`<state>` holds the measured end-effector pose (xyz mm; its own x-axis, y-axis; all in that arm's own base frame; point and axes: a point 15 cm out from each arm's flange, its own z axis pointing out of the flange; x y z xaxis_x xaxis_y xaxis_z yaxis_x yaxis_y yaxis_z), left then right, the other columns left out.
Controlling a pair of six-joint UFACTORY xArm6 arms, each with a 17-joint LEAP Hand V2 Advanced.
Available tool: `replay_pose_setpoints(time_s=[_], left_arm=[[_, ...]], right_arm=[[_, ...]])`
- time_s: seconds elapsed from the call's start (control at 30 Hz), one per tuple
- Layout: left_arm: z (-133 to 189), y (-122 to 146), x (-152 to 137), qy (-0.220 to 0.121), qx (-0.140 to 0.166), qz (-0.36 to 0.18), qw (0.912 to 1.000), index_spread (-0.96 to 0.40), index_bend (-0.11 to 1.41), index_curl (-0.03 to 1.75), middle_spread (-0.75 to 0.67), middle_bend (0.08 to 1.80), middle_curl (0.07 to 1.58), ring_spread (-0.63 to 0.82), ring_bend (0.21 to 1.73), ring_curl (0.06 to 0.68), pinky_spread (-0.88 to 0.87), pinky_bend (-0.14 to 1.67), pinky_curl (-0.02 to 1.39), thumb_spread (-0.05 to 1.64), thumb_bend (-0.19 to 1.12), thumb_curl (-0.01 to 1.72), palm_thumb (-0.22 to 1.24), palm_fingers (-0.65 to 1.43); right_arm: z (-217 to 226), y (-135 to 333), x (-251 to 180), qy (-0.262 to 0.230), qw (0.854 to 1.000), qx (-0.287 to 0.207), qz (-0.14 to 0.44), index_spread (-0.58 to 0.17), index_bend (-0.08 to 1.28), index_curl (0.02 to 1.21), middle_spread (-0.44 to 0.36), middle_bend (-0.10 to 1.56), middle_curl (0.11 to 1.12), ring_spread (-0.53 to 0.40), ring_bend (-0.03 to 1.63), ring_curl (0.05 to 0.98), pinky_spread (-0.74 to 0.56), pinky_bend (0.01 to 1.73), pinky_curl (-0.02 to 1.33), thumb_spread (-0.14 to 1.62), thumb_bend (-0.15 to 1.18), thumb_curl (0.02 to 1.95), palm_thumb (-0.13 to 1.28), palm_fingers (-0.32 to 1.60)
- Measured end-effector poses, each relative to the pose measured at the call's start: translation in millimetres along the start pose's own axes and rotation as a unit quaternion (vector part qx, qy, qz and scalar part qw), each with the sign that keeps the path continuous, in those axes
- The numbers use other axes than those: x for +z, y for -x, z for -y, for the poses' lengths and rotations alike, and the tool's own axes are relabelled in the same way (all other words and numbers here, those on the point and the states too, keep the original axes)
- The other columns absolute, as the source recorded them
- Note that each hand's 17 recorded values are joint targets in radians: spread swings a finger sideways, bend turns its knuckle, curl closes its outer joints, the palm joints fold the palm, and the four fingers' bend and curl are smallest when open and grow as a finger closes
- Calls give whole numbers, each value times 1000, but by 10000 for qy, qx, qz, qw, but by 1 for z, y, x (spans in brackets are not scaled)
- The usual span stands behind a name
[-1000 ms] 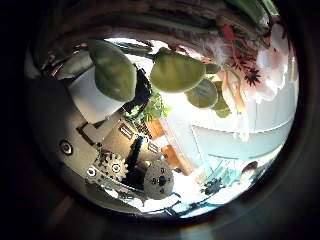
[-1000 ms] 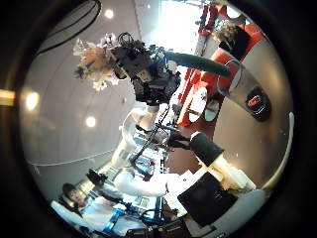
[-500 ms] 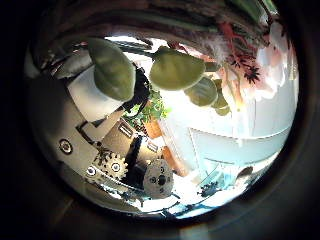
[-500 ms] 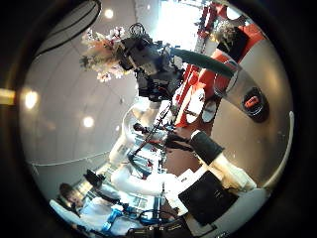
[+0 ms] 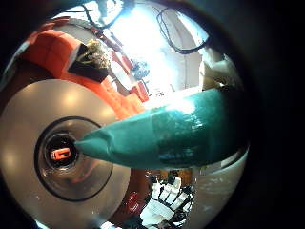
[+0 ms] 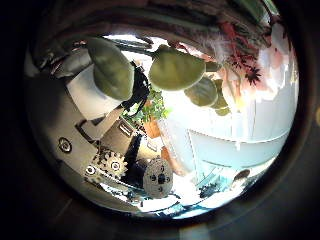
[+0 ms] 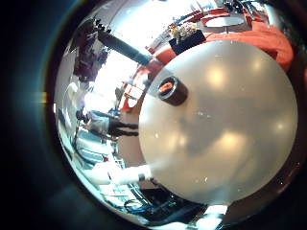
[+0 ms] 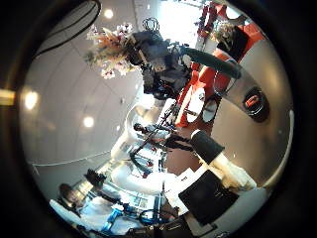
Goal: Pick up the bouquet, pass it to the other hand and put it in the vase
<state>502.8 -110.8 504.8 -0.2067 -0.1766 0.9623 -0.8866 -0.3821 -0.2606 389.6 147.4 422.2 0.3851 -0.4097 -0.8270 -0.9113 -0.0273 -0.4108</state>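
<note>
Rising clear of the round table point(image 7: 230, 144), the bouquet point(image 8: 112, 50) is carried in the air by the left hand point(image 8: 158, 61), whose fingers are curled round the teal wrap of its stems point(image 8: 213, 61). Seen from the right palm's thumb side, the pale blossoms fan out at one end and the wrapped stems run out the other way past the hand, so the long axis slants steeply, not level, with the flower heads pointing away from the table.

Close to the left palm, pink petals point(image 6: 255, 65) and green leaves point(image 6: 178, 70) crowd the thumb-side view, and the tapering teal wrap point(image 5: 167, 134) fills much of the little-finger view, its narrow end toward the vase.

My judgement: it is light, top-heavy toward the blooms, soft and easily crushed at the petals, while the wrapped stems are firmer, perhaps a little slick. The receiving hand should take the free length of wrap beyond the left hand.

The vase point(image 7: 173, 91), a clear glass with an orange mark in its dark base, stands on the table with its mouth close to the tip of the wrap. The right hand's fingers do not show clearly; I cannot tell their state.
</note>
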Motion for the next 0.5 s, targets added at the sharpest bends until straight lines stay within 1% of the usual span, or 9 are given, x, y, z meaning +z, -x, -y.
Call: replay_pose_setpoints(time_s=[0.13,0.23,0.27,0.3,0.33,0.37,0.4,0.43,0.5], left_arm=[[1,10,2,76,38,94,9999,-748,466,1315,-452,1129,820,-441,1298,472,-670,924,868,929,-32,707,882,1036],[-3,20,4,252,5,172,9995,-747,565,1293,-449,1084,802,-444,1109,447,-649,762,843,924,-52,677,787,742],[-5,25,5,362,-16,206,9991,-742,658,1287,-390,953,796,-349,1021,448,-535,588,842,921,-76,654,707,312],[-7,33,5,516,-55,257,9983,-711,669,1269,-284,807,771,-213,959,440,-373,467,838,922,-91,629,622,-15],[-11,44,5,717,-136,289,9969,-648,576,1233,-153,652,706,-68,917,403,-225,408,805,923,-105,598,525,-195],[-15,51,5,896,-193,286,9954,-556,404,1184,-12,539,632,59,860,346,-94,365,750,922,-122,564,426,-330],[-18,61,4,1068,-291,273,9935,-470,255,1132,94,484,575,159,802,302,26,322,697,922,-117,534,347,-352],[-19,70,3,1206,-360,235,9918,-392,137,1081,188,411,520,239,770,278,133,297,656,927,-99,509,300,-352],[-12,85,-8,1229,-409,193,9914,-249,37,974,325,325,453,359,714,245,296,264,597,926,-76,470,227,-327]], right_arm=[[-2,0,2,39,10000,-17,-14,-308,176,308,61,185,297,157,299,263,357,346,317,960,-22,561,791,74],[-2,0,1,38,10000,-21,-15,-307,173,310,61,183,297,157,295,262,357,342,316,960,-23,561,792,76],[-2,0,1,37,10000,-24,-16,-307,171,310,61,184,298,157,296,263,355,340,316,961,-22,561,794,79],[-2,1,2,39,10000,-30,-14,-307,170,310,61,186,298,157,295,263,354,339,315,961,-23,560,794,80],[-2,1,1,43,10000,-40,-20,-307,171,310,61,187,300,157,293,262,353,337,315,960,-24,560,793,82],[-2,2,2,47,10000,-44,-19,-308,178,312,61,182,299,157,291,262,352,335,315,958,-24,562,792,88],[-2,2,2,55,10000,-44,-15,-308,179,313,61,184,300,157,289,261,352,334,314,957,-24,562,792,90],[-3,3,4,79,10000,-52,-3,-308,180,314,58,182,299,157,288,261,351,329,314,956,-24,564,792,95],[-4,3,6,103,9999,-52,9,-305,186,319,57,178,298,157,283,260,351,324,313,955,-24,565,792,100]])
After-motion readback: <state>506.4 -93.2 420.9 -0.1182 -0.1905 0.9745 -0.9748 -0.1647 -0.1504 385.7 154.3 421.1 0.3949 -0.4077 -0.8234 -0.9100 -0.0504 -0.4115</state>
